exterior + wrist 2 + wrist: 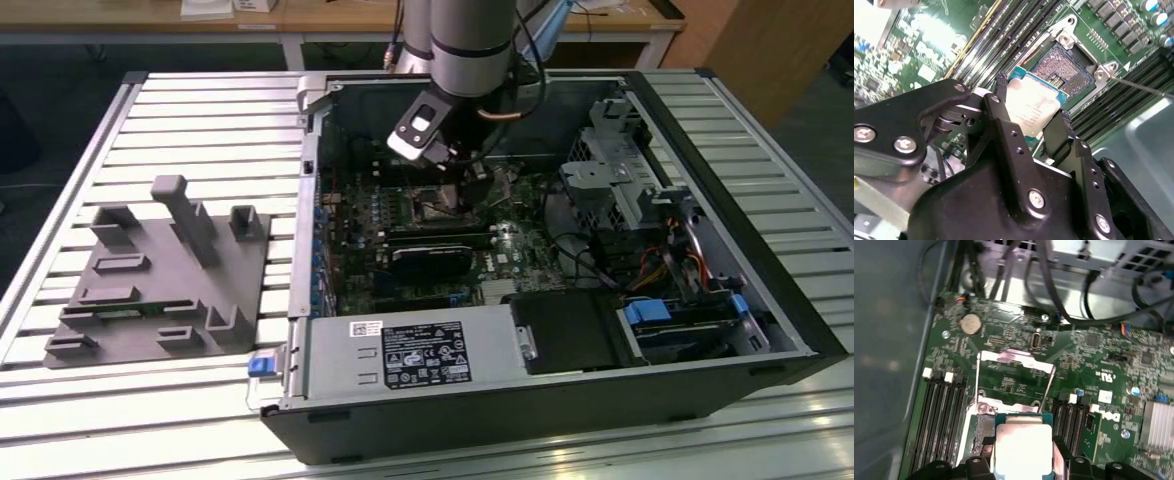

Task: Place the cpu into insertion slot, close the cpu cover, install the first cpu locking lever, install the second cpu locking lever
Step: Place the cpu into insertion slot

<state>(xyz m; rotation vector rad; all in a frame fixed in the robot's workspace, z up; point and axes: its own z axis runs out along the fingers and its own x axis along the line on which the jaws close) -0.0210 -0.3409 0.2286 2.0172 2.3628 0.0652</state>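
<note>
In the second wrist view the hand (1032, 100) is clamped on the cpu (1036, 114), held just beside the open insertion slot (1063, 67); lowered tilted or offset, the chip could damage that slot.

Black pincer (1032, 100) holds the silver-grey cpu (1029, 116), green-edged. Beyond the pincer, the insertion slot (1064, 66) is dark with gold speckle, the cpu cover (1010, 360) shiny silver, the motherboard (1089, 347) green.
</note>
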